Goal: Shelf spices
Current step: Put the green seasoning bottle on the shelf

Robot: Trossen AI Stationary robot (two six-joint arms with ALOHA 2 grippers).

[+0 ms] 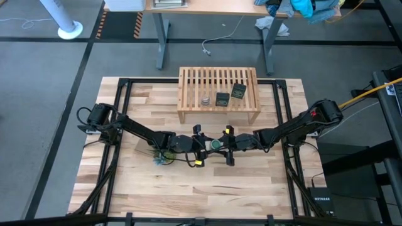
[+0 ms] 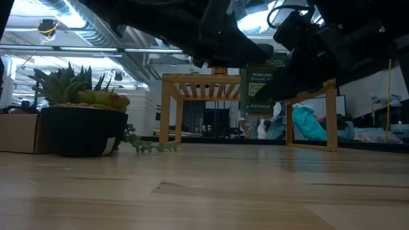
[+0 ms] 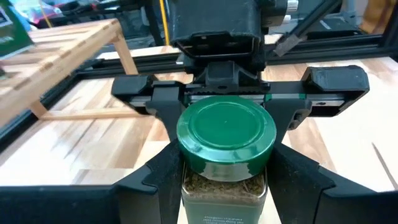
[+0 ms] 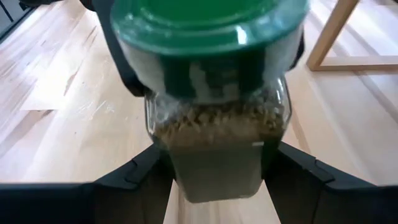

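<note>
A green-capped jar (image 1: 215,144) of dried herbs hangs above the table's middle, between my left gripper (image 1: 210,145) and my right gripper (image 1: 221,144), both shut on it. In the low view the jar (image 2: 255,89) is clear of the tabletop. The light-wood slatted shelf (image 1: 218,81) stands at the far side. On its slats rest two dark tins (image 1: 222,98) (image 1: 238,91) and a tiny round pale jar (image 1: 205,99). My left gripper (image 3: 224,202) pinches the jar's glass body (image 3: 189,193) just under the green cap between its two fingers. It comes nearly level from the table's left. The jar stands upright, lifted clear. My right gripper (image 4: 217,183) pinches the glass body's two sides (image 4: 177,168) between its fingers, coming from the table's right and slanting slightly down. The cap (image 4: 205,25) stands above the fingers. The jar's bottom touches nothing.
A spiky green plant in a dark pot (image 1: 164,156) sits on the table near my left arm, with trailing sprigs (image 2: 150,147) beside it. A cardboard box (image 2: 16,131) shows at the low view's left. Black frame rails (image 1: 119,125) run along the table's sides.
</note>
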